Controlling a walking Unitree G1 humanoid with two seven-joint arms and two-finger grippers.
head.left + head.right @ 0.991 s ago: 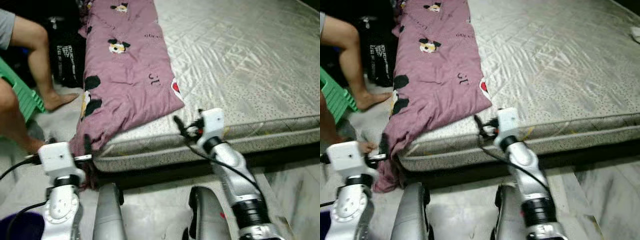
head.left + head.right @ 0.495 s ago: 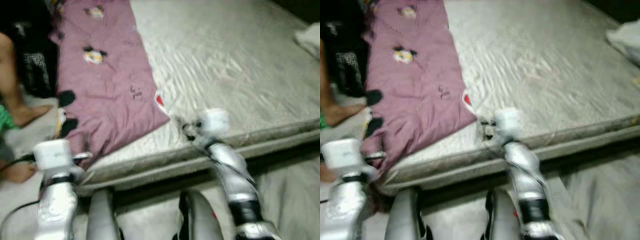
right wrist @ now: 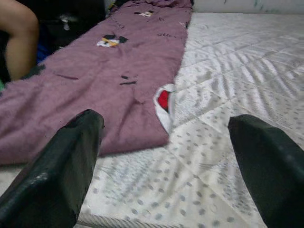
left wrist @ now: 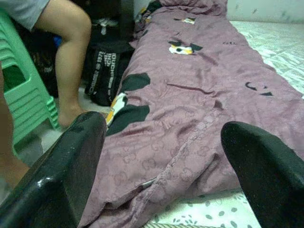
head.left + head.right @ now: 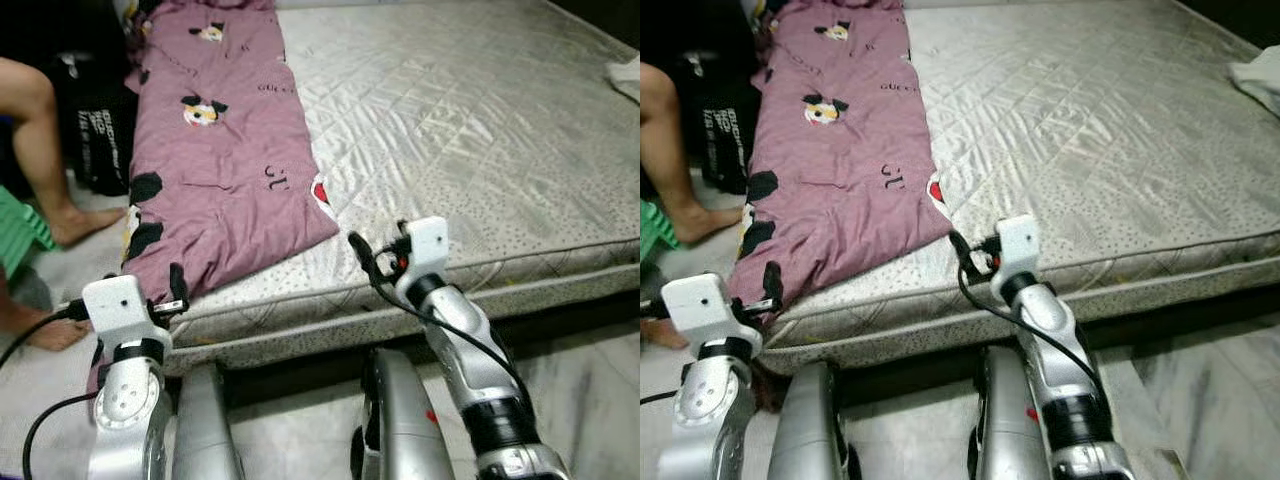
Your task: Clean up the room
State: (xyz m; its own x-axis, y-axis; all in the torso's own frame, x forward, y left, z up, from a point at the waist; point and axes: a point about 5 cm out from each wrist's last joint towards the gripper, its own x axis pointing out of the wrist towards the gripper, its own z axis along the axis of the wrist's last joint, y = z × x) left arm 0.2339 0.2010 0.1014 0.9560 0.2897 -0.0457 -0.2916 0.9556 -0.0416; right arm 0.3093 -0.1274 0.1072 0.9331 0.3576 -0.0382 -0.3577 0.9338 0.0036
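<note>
The mattress [image 5: 480, 130] occupies the centre and right of the head view, its near edge running across the middle of the frame. It is bare, quilted and pale.

The blanket [image 5: 220, 150], mauve with cartoon prints, lies in a long strip along the mattress's left side, from the upper left of the frame down to the left centre. Its lower end spills over the mattress corner toward the floor [image 5: 40, 340]. This is judged to be the item to be tidied.

At the left edge of the frame a person's leg [image 5: 50, 150] stands on the floor beside a dark bag [image 5: 100, 140] and a green stool [image 5: 20, 240]. A pale cloth [image 5: 625, 75] sits at the upper right edge.

The left gripper [image 4: 161, 161] is at the lower left of the head view, level with the blanket's hanging end; its fingers [image 4: 71, 161] are spread wide, holding nothing, with the blanket's folded hem between them in the wrist view. The right gripper [image 3: 164, 156] is at centre frame, over the mattress's near edge, aimed at the blanket's near corner; its fingers [image 3: 66, 161] are likewise spread and empty.

Step in hand, as judged: approach and alignment to the blanket; no grasp made. The next move calls for advancing both grippers to the near hem, left on the drooping end, right on the corner by the red patch, then pinching the fabric, not the mattress cover.
</note>
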